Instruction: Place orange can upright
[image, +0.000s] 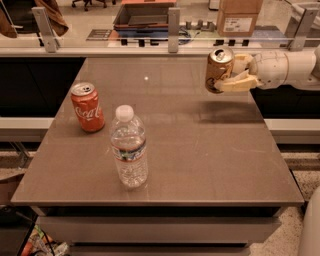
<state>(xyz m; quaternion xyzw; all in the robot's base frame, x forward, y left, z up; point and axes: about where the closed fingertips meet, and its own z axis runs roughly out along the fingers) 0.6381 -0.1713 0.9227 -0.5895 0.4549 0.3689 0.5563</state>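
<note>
The table (200, 165) was a square, brown-grey slab with a smooth, slightly glossy top that caught a small point of light near its far edge. It stood on a lighter base, and a speckled floor (292, 232) showed at the lower right.

The gripper (229, 75) hung over the table's far right corner, at the end of a white arm (285, 67) that reached in from the right edge of the view. Its pale fingers (237, 84) were closed round the orange can (218, 69), one low across the can's side and one higher behind it. The can was held in the air, clear of the surface and close to upright, its silver top tipped a little toward the camera. A soft shadow (227, 112) lay on the table below it.

On the left side of the table a red can (87, 107) stood upright. A clear water bottle (129, 147) with a white cap stood near it, closer to the front edge; the two did not touch, and both were well apart from the held can.

Behind the table ran a pale rail (125, 50) with upright metal posts (173, 29). Beyond it sat a cardboard box (239, 15) and what seemed to be a dark, shallow tray (145, 14), though that part of the room was too dim to be sure.
</note>
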